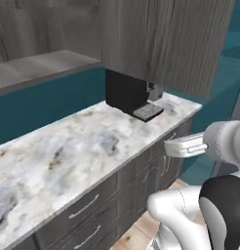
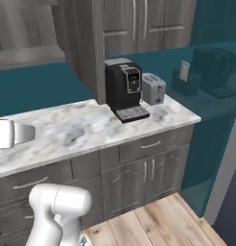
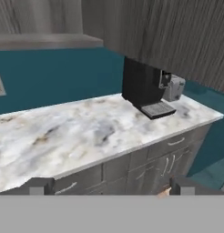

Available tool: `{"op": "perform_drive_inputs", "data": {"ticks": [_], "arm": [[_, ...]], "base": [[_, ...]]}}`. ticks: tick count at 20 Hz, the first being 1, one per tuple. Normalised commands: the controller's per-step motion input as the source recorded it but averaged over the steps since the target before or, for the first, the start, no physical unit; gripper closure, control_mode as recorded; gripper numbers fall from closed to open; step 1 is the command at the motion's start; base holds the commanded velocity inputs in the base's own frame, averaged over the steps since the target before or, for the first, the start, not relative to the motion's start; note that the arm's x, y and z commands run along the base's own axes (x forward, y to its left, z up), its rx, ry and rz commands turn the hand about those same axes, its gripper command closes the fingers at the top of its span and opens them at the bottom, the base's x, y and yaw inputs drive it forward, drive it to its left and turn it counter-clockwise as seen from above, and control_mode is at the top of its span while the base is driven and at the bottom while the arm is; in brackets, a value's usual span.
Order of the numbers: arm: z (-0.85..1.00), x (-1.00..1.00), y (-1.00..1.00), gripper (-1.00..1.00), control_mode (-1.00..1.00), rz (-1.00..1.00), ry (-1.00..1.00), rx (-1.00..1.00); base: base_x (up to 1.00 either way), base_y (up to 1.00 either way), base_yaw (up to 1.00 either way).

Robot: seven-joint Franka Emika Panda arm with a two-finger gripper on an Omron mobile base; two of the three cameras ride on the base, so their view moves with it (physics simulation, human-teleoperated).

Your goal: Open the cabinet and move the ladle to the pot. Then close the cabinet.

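Note:
The cabinet (image 2: pixel 121 25) of dark grey wood grain hangs on the wall above the counter, its door open, with long silver bar handles (image 2: pixel 134 19). It also fills the top of the left base view, cabinet (image 1: pixel 166 39), and of the hand view, cabinet (image 3: pixel 177 36). My gripper (image 3: pixel 111 186) is open with nothing between its fingertips (image 3: pixel 38 186). It hovers in front of the counter's edge, well below the cabinet, and faces the counter. The white hand (image 1: pixel 183 146) juts left from the arm. The ladle and the pot are out of view.
A marble counter (image 1: pixel 68 146) runs across, with grey drawer fronts (image 2: pixel 148 144) and lower doors beneath. A black coffee machine (image 2: pixel 122 89) and a silver toaster (image 2: pixel 153 89) stand at its right end under the cabinet. A wooden floor (image 2: pixel 153 221) lies to the right.

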Motion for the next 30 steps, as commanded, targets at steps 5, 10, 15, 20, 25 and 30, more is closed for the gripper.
{"op": "perform_drive_inputs", "data": {"ticks": [5,10,15,20,25,30], "arm": [[0.0,0.0,0.0,-1.0,1.0,0.0,0.0,0.0],[0.0,0.0,0.0,-1.0,1.0,0.0,0.0,0.0],[0.0,0.0,0.0,-1.0,1.0,0.0,0.0,0.0],[0.0,0.0,0.0,-1.0,1.0,0.0,0.0,0.0],[0.0,0.0,0.0,-1.0,1.0,0.0,0.0,0.0],[0.0,0.0,0.0,-1.0,1.0,0.0,0.0,0.0]], "base": [[0.0,0.93,-0.34],[-0.82,0.03,-0.53],[-0.07,0.09,-0.45],[0.28,0.36,-0.17],[0.42,0.52,0.02],[0.11,0.03,0.18]]}}
